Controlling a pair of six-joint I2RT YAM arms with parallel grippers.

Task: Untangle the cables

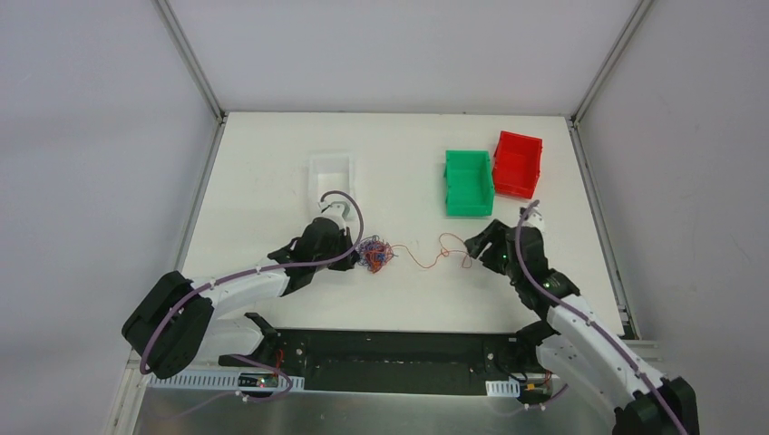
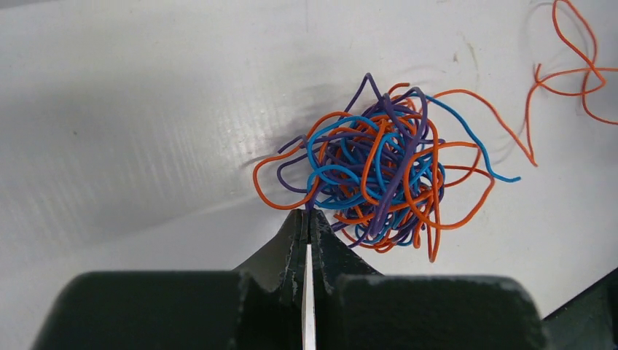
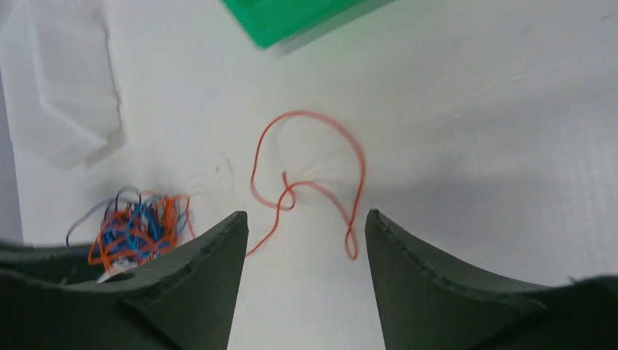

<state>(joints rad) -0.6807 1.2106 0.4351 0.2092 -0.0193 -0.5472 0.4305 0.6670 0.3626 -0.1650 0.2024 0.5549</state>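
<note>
Cables lie mid-counter as a tight knot of orange, blue and purple wire, with one strand drawn out to the right.

- Left end effector: jaws shut, tips against the knot's near edge. A purple strand runs into the tips, so it looks pinched there. Likely purpose: anchoring the knot so it does not slide when a strand is pulled.
- Knot: flat on the counter, loops piled over one another, a few orange and blue ends poking out on the right.
- Orange strand: trails from the knot toward the right arm and ends in a loose curl with one small twist. One end looks caught in the knot.
- Right end effector: jaws wide apart, holding nothing. The curl lies on the counter just beyond the fingertips, untouched.
- Behind: white tray beyond the left arm, green bin and red bin touching at the right. Probably drop-off spots for freed cables.

Judgement: early stage, most of the knot intact.
</note>
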